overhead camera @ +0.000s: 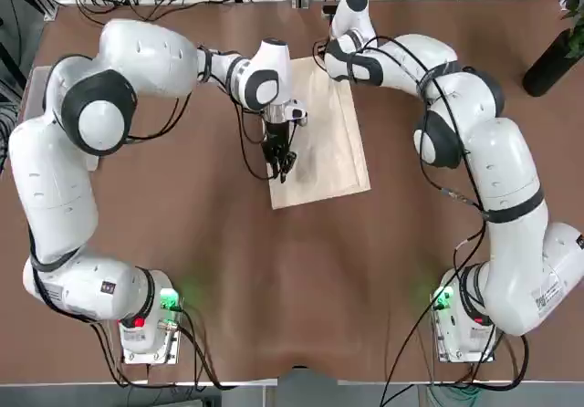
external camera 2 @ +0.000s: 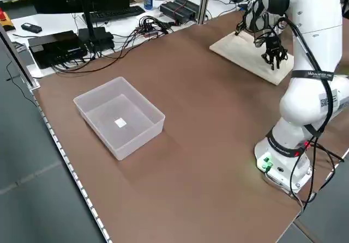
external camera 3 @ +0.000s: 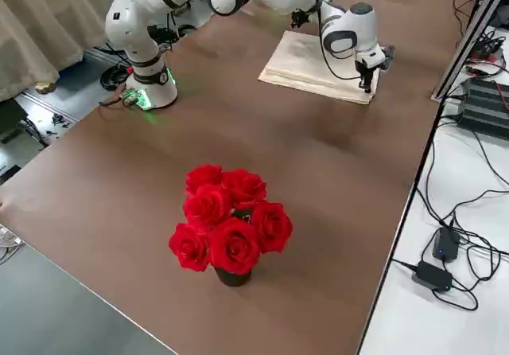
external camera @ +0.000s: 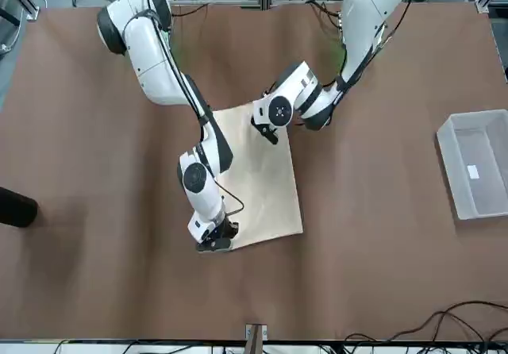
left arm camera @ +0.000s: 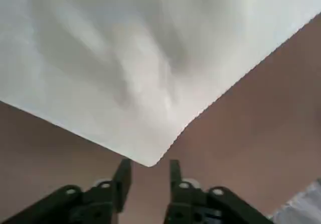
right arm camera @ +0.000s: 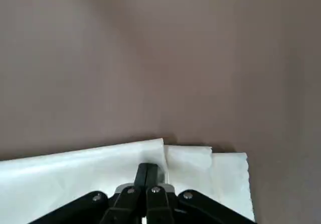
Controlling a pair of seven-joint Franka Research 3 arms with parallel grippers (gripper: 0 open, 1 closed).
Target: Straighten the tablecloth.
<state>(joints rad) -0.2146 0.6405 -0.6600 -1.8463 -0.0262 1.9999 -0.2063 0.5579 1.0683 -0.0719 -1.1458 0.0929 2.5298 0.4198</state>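
Tablecloth (overhead camera: 324,147), top view: folded in layers on the brown surface (overhead camera: 228,279), between the arms; we see the left tool (overhead camera: 281,172) above its left edge.
Right tool (external camera: 216,244), front view: at the cloth's edge farthest from the robot, likely to work the layers there.
Plastic bin (external camera 2: 121,120), left side view: well apart from the cloth, perhaps to leave us room; its white label (external camera 2: 120,122) shows no writing we can read.
Red roses (external camera 3: 233,220), right side view: away from the cloth, out of our way.
Cloth corner (left arm camera: 150,151), left wrist view: just beyond parted fingers holding nothing, perhaps lined up for a pinch.
Folded edge (right arm camera: 150,146), right wrist view: fingers together over it; we cannot tell whether they pinch cloth.
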